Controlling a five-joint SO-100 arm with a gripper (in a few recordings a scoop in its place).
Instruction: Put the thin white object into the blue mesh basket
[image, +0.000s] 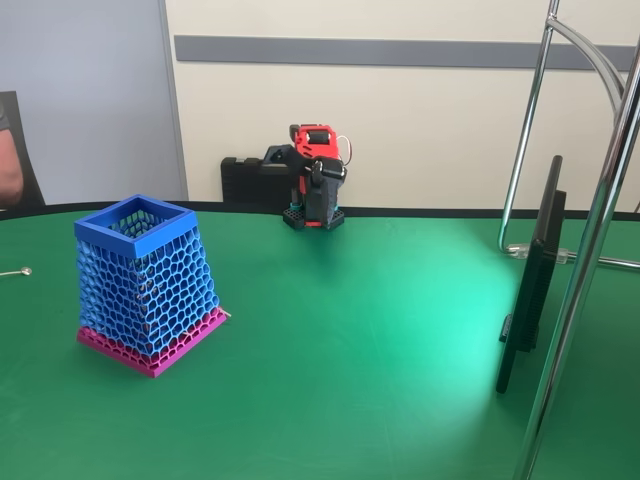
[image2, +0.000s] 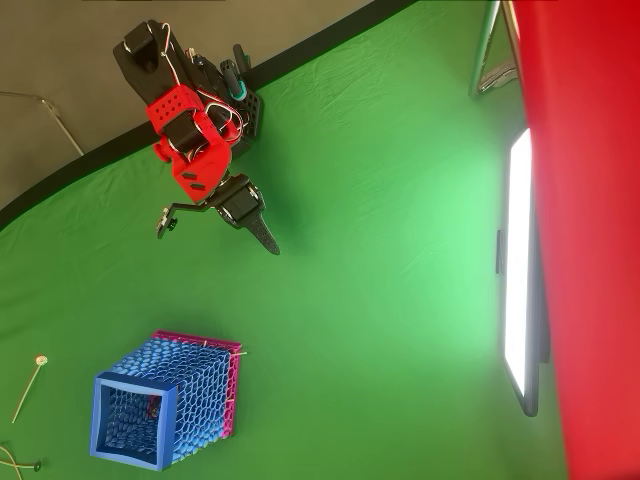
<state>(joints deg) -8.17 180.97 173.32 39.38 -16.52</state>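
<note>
Green cloth covers the desk (image: 380, 400). By its far edge the red arm sits folded, its tool (image2: 262, 232) pressed together. Nearer the front-left corner stands the blue mesh basket (image: 148, 285); a thin white object (image2: 235, 353) pokes out at its pink base.

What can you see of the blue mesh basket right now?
The blue mesh basket stands upright on the green table, with nothing gripping it. It has a thick square blue rim, open at the top, honeycomb-mesh sides that widen downward, and a magenta-pink square base; it looks like printed plastic. In the overhead view it sits low on the left, well away from the gripper. A thin pale sliver pokes out by the base corner; what it is cannot be told.
</note>
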